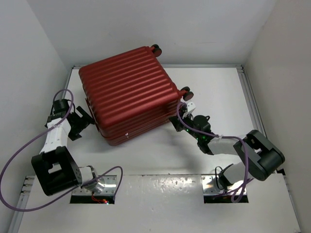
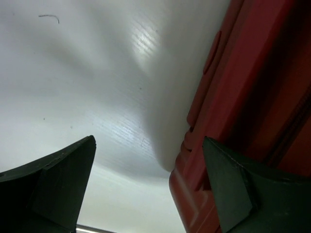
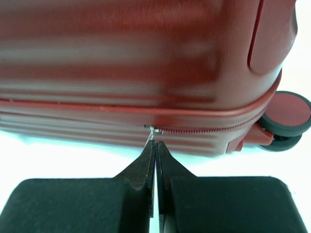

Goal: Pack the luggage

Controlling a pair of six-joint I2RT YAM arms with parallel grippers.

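White walls around a white table (image 1: 214,92). On it, toward the far left, the red luggage (image 1: 129,92), closed and flat on its side. Just beside its left edge, left end effector (image 2: 148,150), fingers wide apart. Against its near-right seam, right end effector (image 3: 155,145), pinched together on the zipper pull (image 3: 151,132).

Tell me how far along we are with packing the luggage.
Done: the luggage lies closed, shells together. In hand: the right gripper is pinched on the zipper pull at the side seam; meshed teeth show between it and the wheel. The left gripper is open beside the luggage, holding nothing. Left: probably zipping the rest of the seam; how much is unzipped I cannot tell.
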